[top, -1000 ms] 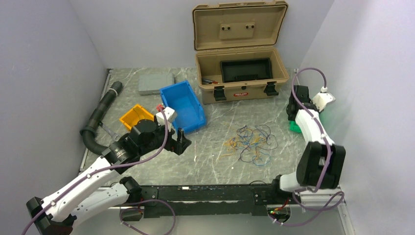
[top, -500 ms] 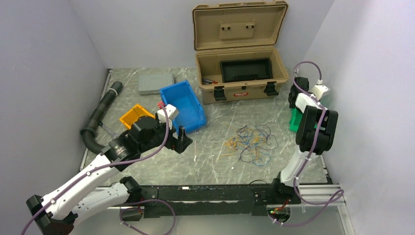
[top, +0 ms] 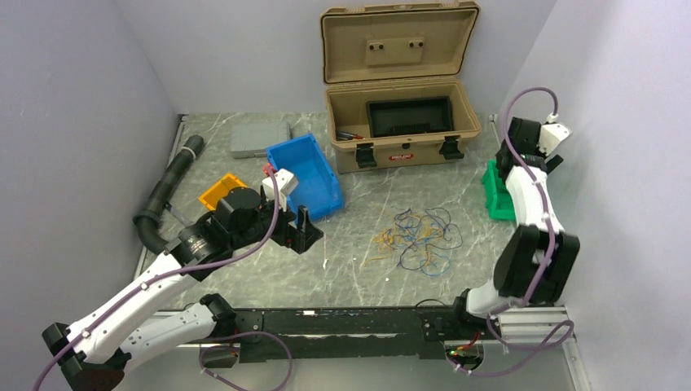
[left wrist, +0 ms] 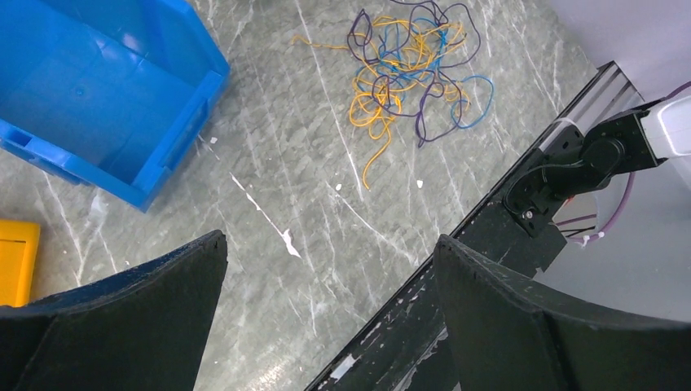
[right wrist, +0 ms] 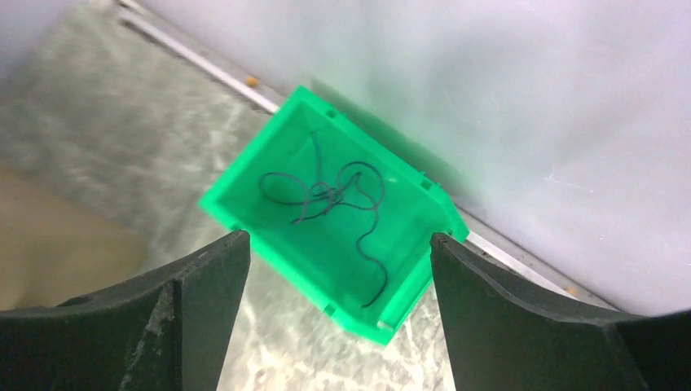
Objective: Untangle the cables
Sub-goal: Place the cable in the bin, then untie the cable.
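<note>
Item: cables (top: 415,236), a loose tangle of orange, blue and purple strands lying mid-table (top: 358,277), sprawl widest along the 9-to-3 line in the top view. Left pincer (top: 303,232): jaws spread full, empty, with the tangle near at its 3 o'clock (the nearer arm, by my reckoning). Right pincer (right wrist: 338,244): jaws wide, holding nothing, above the green bin (right wrist: 407,236) at the tangle's 2 o'clock. One dark strand (right wrist: 326,191) lies inside.
</note>
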Controlling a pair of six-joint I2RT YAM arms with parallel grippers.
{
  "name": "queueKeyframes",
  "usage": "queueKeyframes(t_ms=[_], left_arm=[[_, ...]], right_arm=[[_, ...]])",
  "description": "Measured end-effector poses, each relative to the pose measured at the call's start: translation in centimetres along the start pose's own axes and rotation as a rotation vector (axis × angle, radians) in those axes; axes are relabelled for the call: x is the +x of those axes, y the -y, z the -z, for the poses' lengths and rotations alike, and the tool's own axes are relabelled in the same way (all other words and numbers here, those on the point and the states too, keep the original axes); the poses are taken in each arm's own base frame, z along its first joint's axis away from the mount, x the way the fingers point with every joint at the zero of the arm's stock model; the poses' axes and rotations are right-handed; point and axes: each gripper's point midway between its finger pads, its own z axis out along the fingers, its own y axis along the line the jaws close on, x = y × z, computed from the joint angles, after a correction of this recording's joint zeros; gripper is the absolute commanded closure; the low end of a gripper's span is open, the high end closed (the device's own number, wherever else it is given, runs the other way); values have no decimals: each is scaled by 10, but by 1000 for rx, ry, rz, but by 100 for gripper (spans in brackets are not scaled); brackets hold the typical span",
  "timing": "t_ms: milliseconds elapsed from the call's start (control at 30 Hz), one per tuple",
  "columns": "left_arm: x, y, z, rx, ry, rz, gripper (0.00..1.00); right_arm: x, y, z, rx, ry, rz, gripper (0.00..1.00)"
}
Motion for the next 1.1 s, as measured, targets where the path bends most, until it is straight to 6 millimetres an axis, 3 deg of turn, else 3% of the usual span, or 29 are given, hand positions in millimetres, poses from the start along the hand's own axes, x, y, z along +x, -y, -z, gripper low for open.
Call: queueKeyframes(t_ms=[100, 200, 467, 600, 867, 1100], left_arm=[[-1, 1, 1, 0, -2, 4, 2], [1, 1, 2, 0, -9, 22, 1], [13, 5, -2, 28, -39, 64, 1], [30, 5, -9, 39, -74, 84, 1], [35, 25, -35, 99, -98, 106, 2], [59, 48, -68, 127, -174, 116, 2]], right_arm=[[-22, 1, 36, -121, 50, -50, 14], [-12, -4, 66, -271, 38, -55, 12], [91, -26, 128, -670, -179, 31, 9], [114, -26, 154, -793, -225, 29, 9], [140, -21, 184, -918, -279, -28, 9], [155, -19, 194, -961, -327, -48, 12]])
